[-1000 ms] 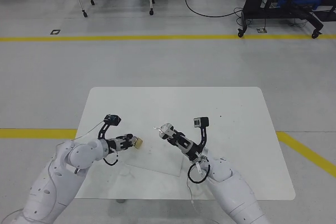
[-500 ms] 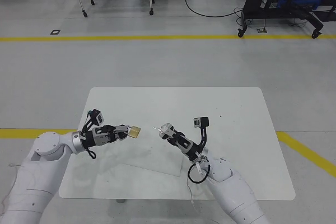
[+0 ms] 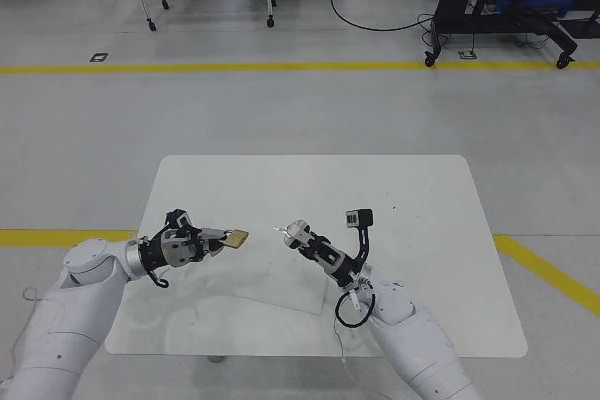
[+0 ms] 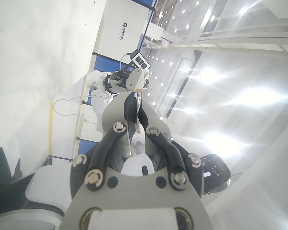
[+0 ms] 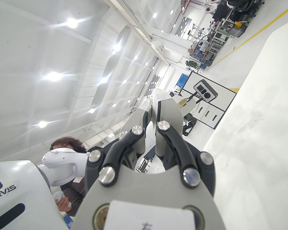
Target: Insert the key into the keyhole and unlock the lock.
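Above the bench point(image 3: 420, 200), the left gripper point(image 3: 221, 239) has turned its clamped lock point(image 3: 237, 238) toward the key point(image 3: 281, 231) pinched by the right gripper point(image 3: 294, 234), readying insertion.

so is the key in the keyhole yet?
Out. In the top view the key, in the right gripper, and the brass lock, in the left gripper, are held apart with a clear gap between them.
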